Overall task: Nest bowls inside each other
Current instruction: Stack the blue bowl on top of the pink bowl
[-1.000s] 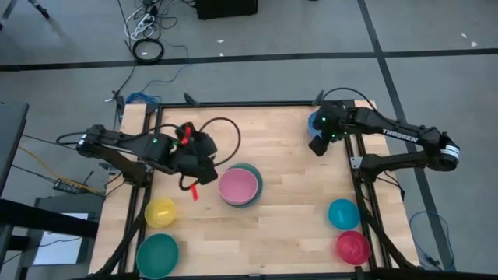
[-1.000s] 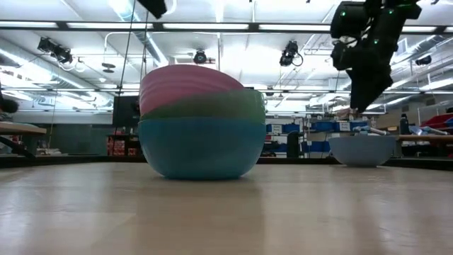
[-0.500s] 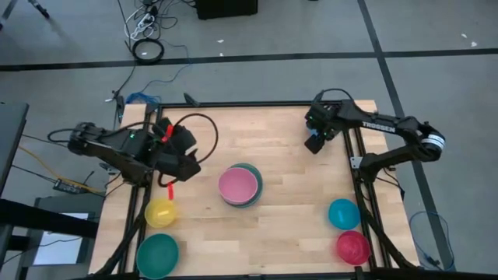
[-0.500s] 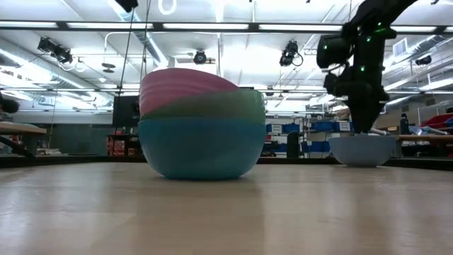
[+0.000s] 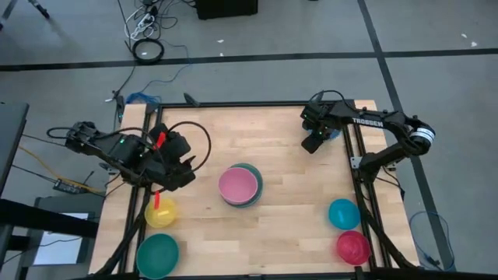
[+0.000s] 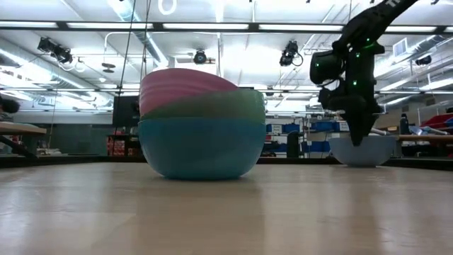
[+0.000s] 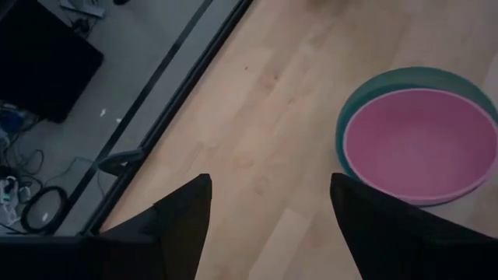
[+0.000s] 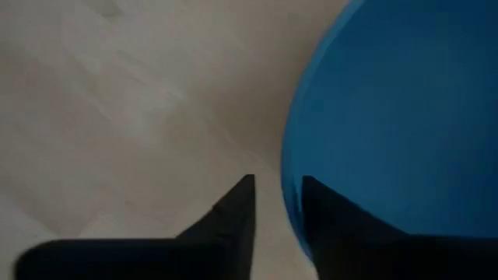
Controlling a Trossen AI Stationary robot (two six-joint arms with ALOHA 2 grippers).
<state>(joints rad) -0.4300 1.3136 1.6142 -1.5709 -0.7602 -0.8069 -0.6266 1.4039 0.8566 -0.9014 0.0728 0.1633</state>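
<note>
A blue bowl (image 8: pixel 389 101) rests on its base at the table's far right corner (image 6: pixel 364 151). My right gripper (image 8: pixel 278 180) points down over it, one finger inside the bowl and one outside on the table side, with a narrow gap between them (image 5: pixel 315 141). In the middle of the table, a pink bowl (image 5: pixel 237 185) sits nested in a green one inside a teal one (image 6: pixel 202 145). My left gripper (image 7: pixel 268 187) is open and hangs above bare wood to the left of this stack (image 5: pixel 180 173). My right gripper stands astride the bowl's rim (image 8: pixel 283 187) on the side facing the table's middle, coming from above. A strip of wood shows between the outer finger (image 8: pixel 243 204) and the rim. I cannot tell whether the inner finger (image 8: pixel 319 210) touches the wall.
Single bowls stand along the near side: yellow (image 5: pixel 159 212) and green (image 5: pixel 158 255) at the left, teal (image 5: pixel 343 214) and red (image 5: pixel 352 247) at the right. A black frame rail (image 5: pixel 354 167) runs along each side edge. Bare wood lies between the stack and the blue bowl.
My right gripper has come down onto the blue bowl's rim, shifting a little toward the table's middle. My left gripper has drawn away from the stack toward the table's left edge. The bowls have kept their places.
</note>
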